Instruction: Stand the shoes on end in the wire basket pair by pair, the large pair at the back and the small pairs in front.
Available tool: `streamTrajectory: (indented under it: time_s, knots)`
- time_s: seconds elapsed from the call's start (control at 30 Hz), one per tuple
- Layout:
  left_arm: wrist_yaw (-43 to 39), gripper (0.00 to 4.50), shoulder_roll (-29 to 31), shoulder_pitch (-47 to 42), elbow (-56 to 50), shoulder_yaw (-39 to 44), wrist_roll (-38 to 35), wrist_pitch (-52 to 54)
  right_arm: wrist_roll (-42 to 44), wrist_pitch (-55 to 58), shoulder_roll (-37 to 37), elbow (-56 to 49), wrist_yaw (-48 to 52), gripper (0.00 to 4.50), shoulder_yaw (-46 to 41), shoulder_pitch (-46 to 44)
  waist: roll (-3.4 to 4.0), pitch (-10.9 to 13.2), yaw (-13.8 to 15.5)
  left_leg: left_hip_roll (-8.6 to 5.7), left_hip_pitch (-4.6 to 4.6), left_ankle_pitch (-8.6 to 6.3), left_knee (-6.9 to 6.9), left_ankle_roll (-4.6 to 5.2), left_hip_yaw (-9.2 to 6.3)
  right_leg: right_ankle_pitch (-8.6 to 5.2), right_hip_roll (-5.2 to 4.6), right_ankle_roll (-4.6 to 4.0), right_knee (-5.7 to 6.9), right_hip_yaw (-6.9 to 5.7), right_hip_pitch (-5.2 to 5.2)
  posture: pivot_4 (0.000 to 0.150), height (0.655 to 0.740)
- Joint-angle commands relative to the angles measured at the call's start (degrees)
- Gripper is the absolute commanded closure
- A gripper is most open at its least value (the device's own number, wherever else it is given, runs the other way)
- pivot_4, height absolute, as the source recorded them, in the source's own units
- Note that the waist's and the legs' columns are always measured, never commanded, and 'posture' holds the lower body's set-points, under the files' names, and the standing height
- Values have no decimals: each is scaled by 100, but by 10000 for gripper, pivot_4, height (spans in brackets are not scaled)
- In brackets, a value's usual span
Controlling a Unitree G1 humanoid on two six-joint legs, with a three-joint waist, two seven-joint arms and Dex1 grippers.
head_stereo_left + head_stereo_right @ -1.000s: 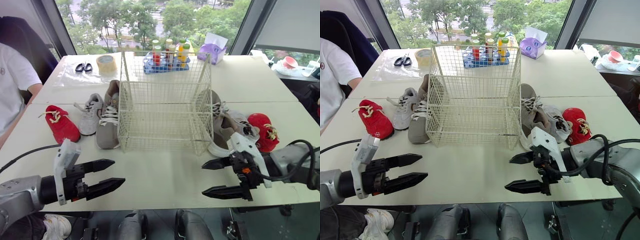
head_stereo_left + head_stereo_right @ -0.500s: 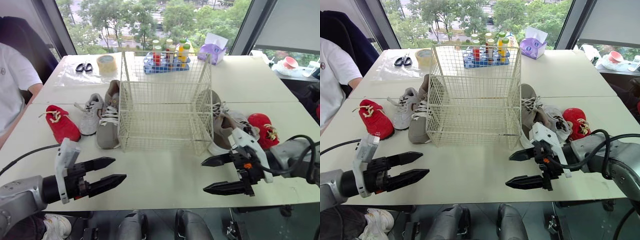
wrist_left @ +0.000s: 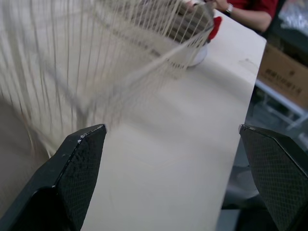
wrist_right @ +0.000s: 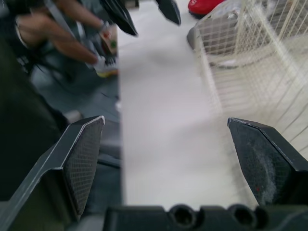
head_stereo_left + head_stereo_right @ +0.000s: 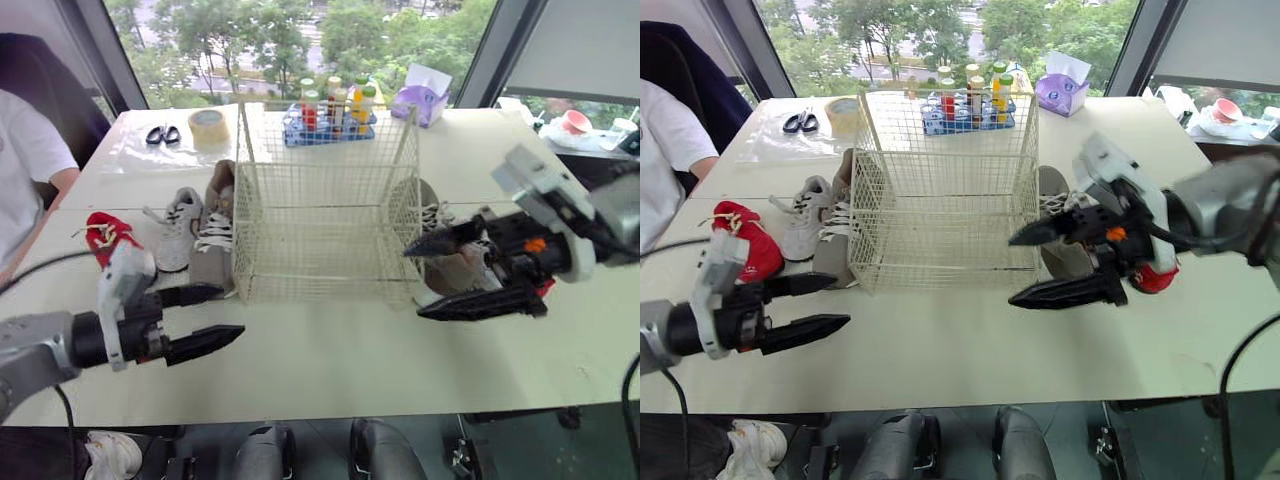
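The cream wire basket (image 5: 325, 215) stands empty in the middle of the pale worktop (image 5: 330, 350). All the shoes lie outside it: a small red shoe (image 5: 100, 226), a small grey-and-white sneaker (image 5: 180, 215) and a large taupe sneaker (image 5: 212, 240) on its left, and a large taupe shoe (image 5: 1053, 205) and a second red shoe (image 5: 1155, 279) crowded together on its right. The left hand (image 5: 228, 311) hovers low at the near left, fingers spread and empty. The right hand (image 5: 414, 284) is raised beside the basket's right wall, also wide open and holding nothing. Its lower finger sits close to the wire, so it could catch there and drag the light basket. A grab into the crowded right-hand shoes might also snag laces and lift the wrong shoe. The head views partly hide those shoes behind the right hand. The right wrist view looks across the near worktop to the left hand's fingertips, and the left wrist view shows the basket's mesh close up.
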Motion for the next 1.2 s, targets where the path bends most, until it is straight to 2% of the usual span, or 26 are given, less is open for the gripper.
streamTrajectory:
  time_s: [0.03, 0.17, 0.33, 0.37, 0.43, 0.53, 0.57, 0.6, 0.67, 0.97, 1.2]
  knots:
    - [-43, 0, 226, -373, -38, 212, -265, 3, -1308, -857, 232, 394, 552, 237, 1065, -337, 0, 0, -1, 0, 0, 3, -2, 0, 1, 0, 1, 2, 1, 0, 0, 1500, 7400]
    - [50, 0, 289, -588, -178, 290, -421, 21, -2291, -1405, 620, 923, 947, 237, 1902, -524, 1, 0, -9, 0, -6, 28, -1, -35, 14, 13, 2, 25, 11, 1, -11, 1500, 7400]
    - [376, 0, 64, -401, -502, 374, -611, -17, -3148, -1715, 901, 1223, 1124, 237, 2432, -516, 0, 0, 5, 0, -7, 32, 5, -40, 16, 14, 3, 28, 17, 1, -12, 1500, 7400]
    - [449, 0, -14, -309, -568, 382, -611, -33, -3216, -1711, 923, 1179, 1130, 4328, 2441, -463, 0, 0, 6, 0, -7, 32, 5, -40, 16, 14, 2, 28, 18, 1, -12, 1500, 7400]
    - [596, 0, -135, -186, -665, 377, -647, -52, -3325, -1728, 910, 1122, 1180, 8951, 2413, -374, 0, 0, 14, 0, -7, 33, 5, -43, 15, 14, 3, 28, 21, 1, -12, 1500, 7400]
    - [749, 0, -270, -99, -793, 266, -621, -128, -3502, -1702, 910, 1058, 1189, 25237, 2375, -305, -9, -6, 9, 1, -4, 36, 9, -47, 13, 14, 4, 28, 28, 0, -10, 1500, 7400]
    - [809, 0, -308, -124, -807, 211, -639, -150, -3531, -1672, 925, 1032, 1200, 28924, 2354, -296, -8, -6, 9, 1, -2, 37, 12, -49, 13, 14, 4, 27, 31, 1, -8, 1500, 7400]
    - [850, 0, -330, -148, -814, 160, -635, -168, -3562, -1641, 949, 1008, 1195, 35067, 2335, -292, -8, -6, 11, 0, 2, 39, 13, -51, 13, 14, 4, 25, 36, 3, -7, 1500, 7400]
    - [882, 0, -361, -170, -817, 62, -565, -204, -3655, -1597, 1014, 972, 1146, 44462, 2289, -280, -8, -6, 11, 0, 13, 40, 13, -53, 13, 12, 4, 23, 44, 4, -2, 1500, 7400]
    - [868, 0, -458, -480, -614, -467, -197, -363, -4390, -1868, 1654, 1605, 449, 44462, 2130, -497, -11, -7, -105, 2, 49, 46, 11, -62, 17, 9, 19, 17, 95, 12, 2, 1500, 7400]
    - [948, 0, -470, -798, -559, -708, -233, -331, -4377, -1550, 1898, 1342, 425, 44462, 2091, -481, -12, -8, -111, 6, 52, 58, 11, -79, 3, 10, 31, 12, 111, 13, 2, 1500, 7400]
